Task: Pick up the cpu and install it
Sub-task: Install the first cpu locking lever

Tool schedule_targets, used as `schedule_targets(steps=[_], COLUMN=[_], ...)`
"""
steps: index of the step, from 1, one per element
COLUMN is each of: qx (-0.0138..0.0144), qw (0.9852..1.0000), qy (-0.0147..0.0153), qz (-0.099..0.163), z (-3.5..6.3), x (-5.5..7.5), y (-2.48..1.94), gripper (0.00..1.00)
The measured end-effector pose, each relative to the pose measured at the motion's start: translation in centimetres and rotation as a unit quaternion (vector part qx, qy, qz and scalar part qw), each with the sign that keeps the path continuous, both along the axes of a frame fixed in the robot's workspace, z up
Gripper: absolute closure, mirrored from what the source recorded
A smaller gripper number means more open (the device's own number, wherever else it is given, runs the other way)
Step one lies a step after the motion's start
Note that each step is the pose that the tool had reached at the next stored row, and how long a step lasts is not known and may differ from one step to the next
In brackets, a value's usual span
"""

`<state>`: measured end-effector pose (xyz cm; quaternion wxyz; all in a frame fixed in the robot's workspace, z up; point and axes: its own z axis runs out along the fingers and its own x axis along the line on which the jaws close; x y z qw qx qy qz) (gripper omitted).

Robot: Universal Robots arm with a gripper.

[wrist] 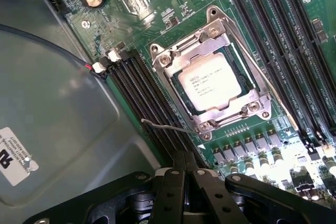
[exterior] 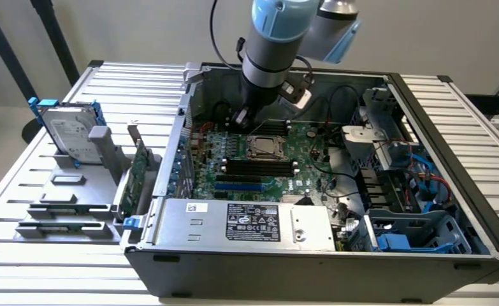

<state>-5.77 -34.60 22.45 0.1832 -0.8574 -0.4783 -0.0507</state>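
Note:
The cpu (wrist: 210, 81), a small flat square chip with a dull silver top, lies seated in the metal socket frame (wrist: 173, 59) on the green motherboard (exterior: 304, 162). In the exterior view the cpu (exterior: 264, 146) sits at the middle of the board inside the open computer case. My gripper (exterior: 239, 120) hangs over the board just beyond the socket, toward the exterior view's left. In the wrist view my gripper (wrist: 185, 157) is shut, its two black fingers pressed together with nothing between them, a short way from the socket over the black memory slots (wrist: 149, 106).
A silver box with a black label (exterior: 249, 223) fills the case's near side. Cables and blue drive bays (exterior: 406, 236) crowd the exterior view's right. A hard drive with blue rails (exterior: 66, 131) and a green card (exterior: 134, 175) stand on the rack outside the case wall (exterior: 181, 127).

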Motion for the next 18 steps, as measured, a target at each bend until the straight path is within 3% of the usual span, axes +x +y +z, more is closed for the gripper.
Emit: schedule_targets(steps=[10, 18], qx=[-0.0037, -0.0055], qw=[1.0, 1.0], qy=[-0.0068, -0.0075], qz=[0.0, 0.0], z=[-1.45, -1.83], x=[0.0, 0.0], y=[-0.02, 0.2], gripper=[0.89, 0.89])
